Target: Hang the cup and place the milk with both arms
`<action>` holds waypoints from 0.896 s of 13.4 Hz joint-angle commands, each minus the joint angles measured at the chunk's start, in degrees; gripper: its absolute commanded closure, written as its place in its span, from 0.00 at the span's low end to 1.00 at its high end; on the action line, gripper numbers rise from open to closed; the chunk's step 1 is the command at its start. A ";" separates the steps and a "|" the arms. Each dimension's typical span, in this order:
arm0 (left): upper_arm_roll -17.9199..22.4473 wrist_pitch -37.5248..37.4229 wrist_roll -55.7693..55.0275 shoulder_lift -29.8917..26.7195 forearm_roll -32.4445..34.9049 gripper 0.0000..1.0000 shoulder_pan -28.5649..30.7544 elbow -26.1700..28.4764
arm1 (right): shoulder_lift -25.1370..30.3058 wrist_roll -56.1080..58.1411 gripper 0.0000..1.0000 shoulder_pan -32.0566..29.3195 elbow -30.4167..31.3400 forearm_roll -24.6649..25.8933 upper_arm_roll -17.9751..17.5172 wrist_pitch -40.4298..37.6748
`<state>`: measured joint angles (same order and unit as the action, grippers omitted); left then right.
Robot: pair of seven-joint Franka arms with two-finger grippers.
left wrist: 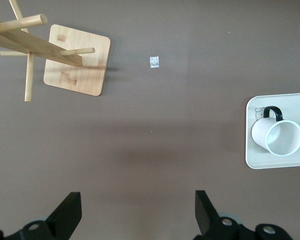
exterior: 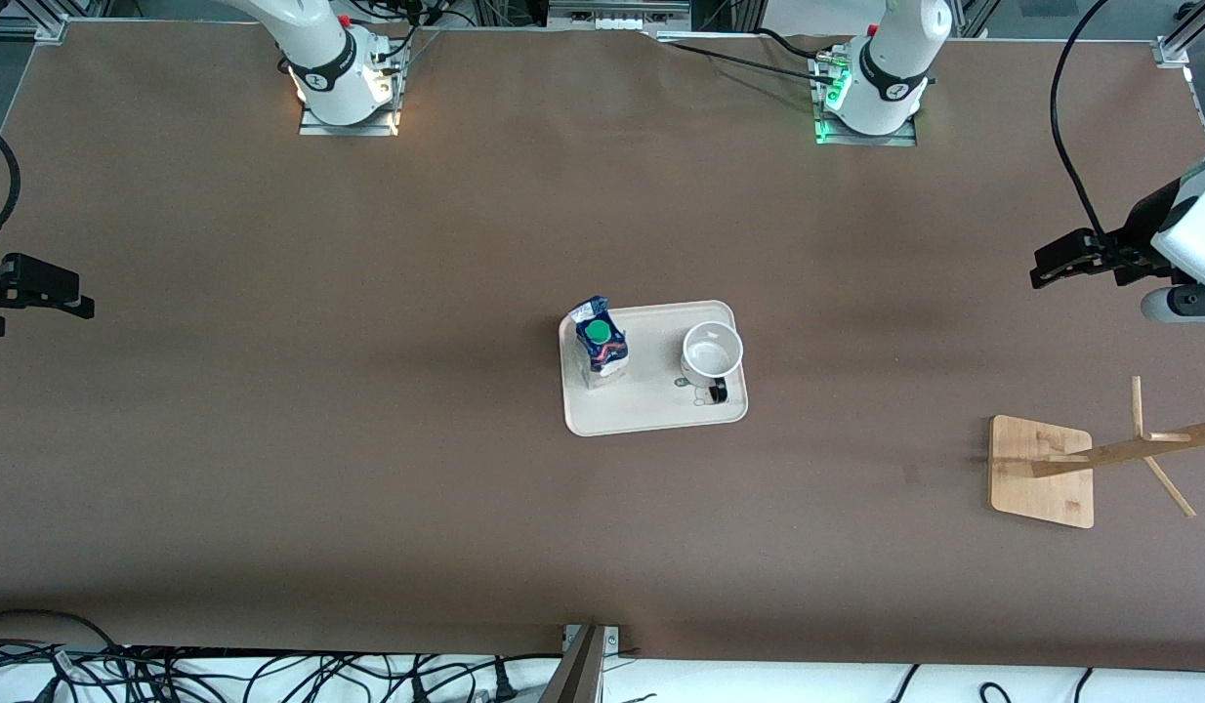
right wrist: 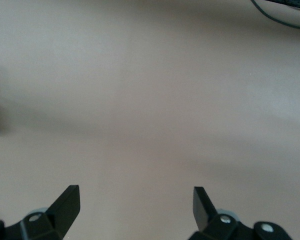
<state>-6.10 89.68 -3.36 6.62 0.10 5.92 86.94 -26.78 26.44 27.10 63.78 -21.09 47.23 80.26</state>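
A cream tray [exterior: 651,415] sits in the middle of the brown surface [exterior: 368,469], and both of the task's things stand on it. The milk [exterior: 601,344] is upright at the tray's end toward the right arm, its green cap facing up. The cup [exterior: 711,355] stands upright at the tray's end toward the left arm, mouth open to the ceiling, its black handle turned toward the front camera. The two are apart, with bare tray between them.

A wooden cup rack [exterior: 1047,469] stands on its square base near the left arm's end of the surface, nearer to the front camera than the tray, its pegs bare.

The left gripper [exterior: 1052,264] hangs over bare surface at the left arm's end, well away from the tray, its jaws spread wide and holding nothing. The right gripper [exterior: 51,293] hangs over the surface's edge at the right arm's end, jaws likewise spread and empty.
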 commanded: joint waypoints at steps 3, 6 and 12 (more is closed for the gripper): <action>-0.14 -1.18 -0.59 -0.55 -0.62 0.00 -0.21 -0.98 | 0.77 0.81 0.00 0.49 -0.68 4.82 0.06 -1.86; -0.14 -1.18 -0.59 -0.55 -0.62 0.00 -0.21 -0.98 | 0.51 -0.16 0.00 -0.03 -0.24 4.39 -0.03 -1.77; -0.14 -1.09 -0.59 -0.55 -0.62 0.00 -0.21 -0.98 | -0.11 -0.33 0.00 0.15 -0.50 4.48 -0.03 -1.42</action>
<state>-6.19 89.68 -3.36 6.30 0.10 5.79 86.91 -27.27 26.43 27.33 63.78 -17.06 47.21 79.17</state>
